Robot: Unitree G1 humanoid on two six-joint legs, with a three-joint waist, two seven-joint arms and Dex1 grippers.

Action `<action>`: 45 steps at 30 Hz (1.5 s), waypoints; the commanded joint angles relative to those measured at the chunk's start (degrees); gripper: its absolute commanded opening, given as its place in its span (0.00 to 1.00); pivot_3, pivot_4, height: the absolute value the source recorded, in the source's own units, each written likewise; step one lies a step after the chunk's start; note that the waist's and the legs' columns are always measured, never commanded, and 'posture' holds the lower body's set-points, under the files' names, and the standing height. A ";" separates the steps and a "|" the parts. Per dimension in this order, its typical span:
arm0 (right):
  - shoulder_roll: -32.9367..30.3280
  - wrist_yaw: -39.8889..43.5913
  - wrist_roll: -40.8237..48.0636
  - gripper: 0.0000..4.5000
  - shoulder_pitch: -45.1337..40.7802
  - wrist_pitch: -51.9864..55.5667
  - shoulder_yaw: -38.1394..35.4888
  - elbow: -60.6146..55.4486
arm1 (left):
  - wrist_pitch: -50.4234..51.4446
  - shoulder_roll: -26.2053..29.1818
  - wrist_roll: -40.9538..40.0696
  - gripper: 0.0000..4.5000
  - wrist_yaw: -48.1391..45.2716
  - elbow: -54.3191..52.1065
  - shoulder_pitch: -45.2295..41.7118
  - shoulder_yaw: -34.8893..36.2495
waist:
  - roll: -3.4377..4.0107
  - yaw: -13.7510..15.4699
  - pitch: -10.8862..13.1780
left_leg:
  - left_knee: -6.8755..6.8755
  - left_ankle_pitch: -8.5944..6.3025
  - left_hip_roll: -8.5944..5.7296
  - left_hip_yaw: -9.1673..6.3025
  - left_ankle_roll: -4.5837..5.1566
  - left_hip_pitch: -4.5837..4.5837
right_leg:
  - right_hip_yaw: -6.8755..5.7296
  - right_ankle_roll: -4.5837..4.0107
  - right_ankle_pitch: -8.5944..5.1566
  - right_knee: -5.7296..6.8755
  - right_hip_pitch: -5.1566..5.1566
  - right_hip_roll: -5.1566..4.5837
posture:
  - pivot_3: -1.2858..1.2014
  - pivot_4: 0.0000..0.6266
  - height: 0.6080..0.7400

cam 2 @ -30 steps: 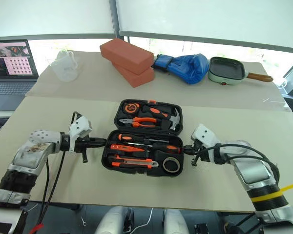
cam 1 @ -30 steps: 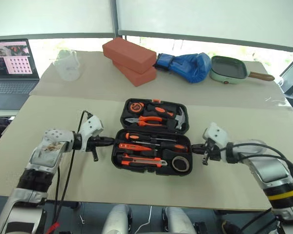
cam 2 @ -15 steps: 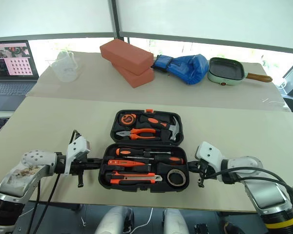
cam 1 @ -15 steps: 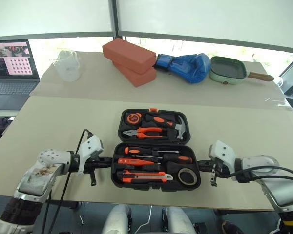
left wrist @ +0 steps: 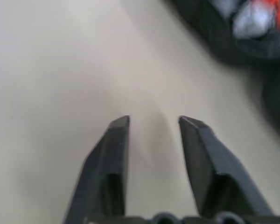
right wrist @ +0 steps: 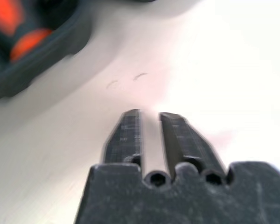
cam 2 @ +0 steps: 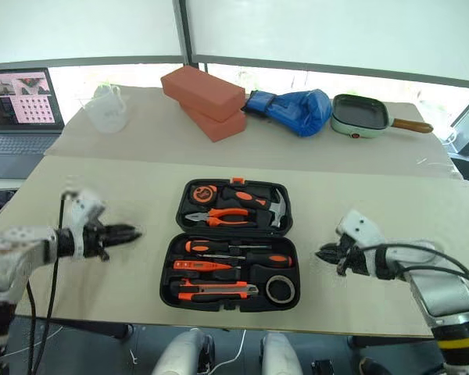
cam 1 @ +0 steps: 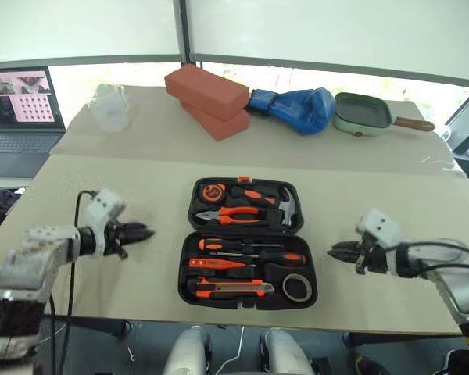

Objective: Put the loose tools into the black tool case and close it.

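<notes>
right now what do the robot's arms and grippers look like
Both arms wear silver-grey shells with white wrist blocks. Each ends in a gripper of two black tapered fingers: left gripper, right gripper. Black cables loop along both arms; yellow tape bands the right forearm.

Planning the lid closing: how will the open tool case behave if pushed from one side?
The black tool case lies flat and wide, so it would probably slide on the smooth table rather than tip. Loaded with the hammer and pliers, it is likely fairly heavy.
</notes>
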 commanded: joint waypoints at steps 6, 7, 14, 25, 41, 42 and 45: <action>8.07 -9.90 7.77 0.56 -14.16 20.46 -3.84 2.24 | 20.35 -10.70 -5.72 0.70 13.68 2.10 -14.84 4.12 | -0.02 -0.38 0.00 | -0.10 0.00 -0.09 -0.07 -0.01 -0.14 | 0.00 -0.01 0.01 0.02 -0.14 0.03 | 0.52 0.24 0.99; 9.23 -10.79 8.07 0.56 -15.51 21.89 -3.38 2.95 | 20.48 -11.37 -5.62 0.70 14.04 1.83 -15.06 2.90 | -0.02 -0.43 0.00 | -0.10 0.00 -0.10 -0.07 -0.02 -0.16 | 0.00 -0.01 0.01 0.01 -0.16 0.03 | 0.52 0.24 0.99; 13.23 -13.92 8.00 0.56 -19.04 24.67 -1.55 6.29 | 17.86 -11.22 -4.45 0.70 14.22 -0.29 -12.29 -3.73 | -0.01 -0.82 0.00 | -0.20 0.03 -0.10 -0.06 -0.06 -0.17 | 0.03 -0.02 0.02 -0.02 -0.20 -0.02 | 0.52 0.24 0.99; 13.23 -13.84 8.22 0.00 -17.70 24.16 1.30 4.41 | 17.69 -12.27 -5.38 0.06 15.81 -1.82 -10.39 -4.91 | 0.00 -0.90 -0.01 | -0.22 0.03 -0.07 -0.08 -0.07 -0.14 | 0.02 -0.02 0.02 -0.06 -0.14 -0.04 | 0.52 0.24 0.99; 16.13 -14.29 9.30 0.00 -16.23 14.91 -2.12 -2.68 | 8.25 -17.35 -8.70 0.01 13.75 -11.12 -8.04 -0.87 | -0.01 -1.13 0.01 | -0.25 0.05 -0.06 -0.08 -0.10 -0.23 | 0.04 -0.03 0.03 -0.07 -0.25 -0.06 | 0.52 0.24 0.99; 16.14 -14.56 8.64 0.00 -16.02 13.54 -2.03 -3.21 | 6.25 -17.59 -8.10 0.01 13.66 -11.80 -7.68 -1.21 | -0.01 -1.13 0.01 | -0.24 0.05 -0.06 -0.08 -0.10 -0.26 | 0.04 -0.03 0.03 -0.07 -0.27 -0.07 | 0.52 0.24 0.99; 15.30 -14.87 5.17 0.00 -13.30 7.47 -0.72 -5.77 | -4.48 -17.22 -3.45 0.01 12.28 -15.40 -3.70 -4.49 | 0.00 -1.15 0.02 | -0.23 0.06 -0.07 -0.08 -0.11 -0.38 | 0.03 -0.02 0.04 -0.09 -0.37 -0.07 | 0.52 0.24 0.99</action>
